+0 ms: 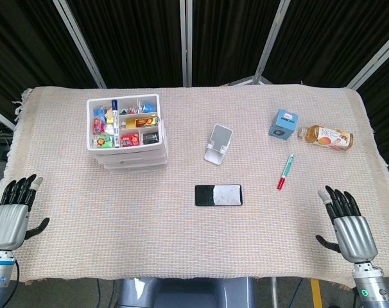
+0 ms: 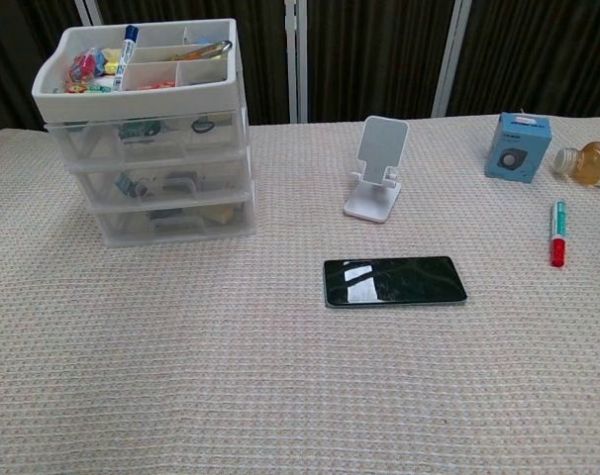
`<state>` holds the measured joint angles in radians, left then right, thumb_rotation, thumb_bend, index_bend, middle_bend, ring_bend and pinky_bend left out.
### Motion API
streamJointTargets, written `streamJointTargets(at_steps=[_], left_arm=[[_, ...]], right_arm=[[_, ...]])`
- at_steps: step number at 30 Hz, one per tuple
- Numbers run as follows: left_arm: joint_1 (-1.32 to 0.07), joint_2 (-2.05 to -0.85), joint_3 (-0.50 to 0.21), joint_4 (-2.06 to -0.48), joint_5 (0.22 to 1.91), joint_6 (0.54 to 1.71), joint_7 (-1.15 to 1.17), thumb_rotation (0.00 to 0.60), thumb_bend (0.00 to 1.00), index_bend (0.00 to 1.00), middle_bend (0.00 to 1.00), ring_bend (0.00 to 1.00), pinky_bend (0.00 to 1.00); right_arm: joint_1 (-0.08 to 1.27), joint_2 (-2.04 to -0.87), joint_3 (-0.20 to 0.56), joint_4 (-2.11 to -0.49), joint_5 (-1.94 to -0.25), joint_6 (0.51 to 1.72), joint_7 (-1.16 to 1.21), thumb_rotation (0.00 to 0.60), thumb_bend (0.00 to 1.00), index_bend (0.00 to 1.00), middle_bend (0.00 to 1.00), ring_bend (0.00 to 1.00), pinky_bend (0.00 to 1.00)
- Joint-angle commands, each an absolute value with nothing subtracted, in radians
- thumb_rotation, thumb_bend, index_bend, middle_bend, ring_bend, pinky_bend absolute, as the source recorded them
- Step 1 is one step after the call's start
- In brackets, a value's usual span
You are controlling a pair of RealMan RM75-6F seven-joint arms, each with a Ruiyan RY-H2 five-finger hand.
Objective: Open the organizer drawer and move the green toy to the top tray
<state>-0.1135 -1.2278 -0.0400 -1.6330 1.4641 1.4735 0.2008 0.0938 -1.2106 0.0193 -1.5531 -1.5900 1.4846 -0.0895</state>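
A white plastic organizer [image 1: 127,142] [image 2: 147,178] stands at the table's left, with three clear drawers, all closed, under a divided top tray [image 2: 52,101] full of small items. Through the front of the uppermost drawer a green toy [image 2: 139,129] shows dimly. My left hand [image 1: 11,208] hovers above the near left edge, fingers spread, holding nothing. My right hand [image 1: 347,223] hovers above the near right edge, likewise spread and holding nothing. Both are far from the organizer. Neither hand shows in the chest view.
A white phone stand [image 1: 218,144] [image 2: 377,168] sits mid-table with a black phone [image 1: 218,195] [image 2: 394,280] in front of it. At right lie a red-capped marker [image 1: 284,172] [image 2: 556,233], a blue box [image 1: 284,123] [image 2: 518,146] and a juice bottle [image 1: 327,136] [image 2: 587,161].
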Motion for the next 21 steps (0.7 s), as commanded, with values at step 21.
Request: streamJointTargets(at_steps=[21], left_arm=[[-0.16,-1.222,-0.049,-1.668,1.466,1.375,-0.034,0.6,0.62,0.0,0.28,0.32,0.34]], right_arm=[[0.095,-1.208,0.02,-1.562,-1.575,1.471,-0.085,0.6,0.02,0.0,0.0,0.0,0.0]])
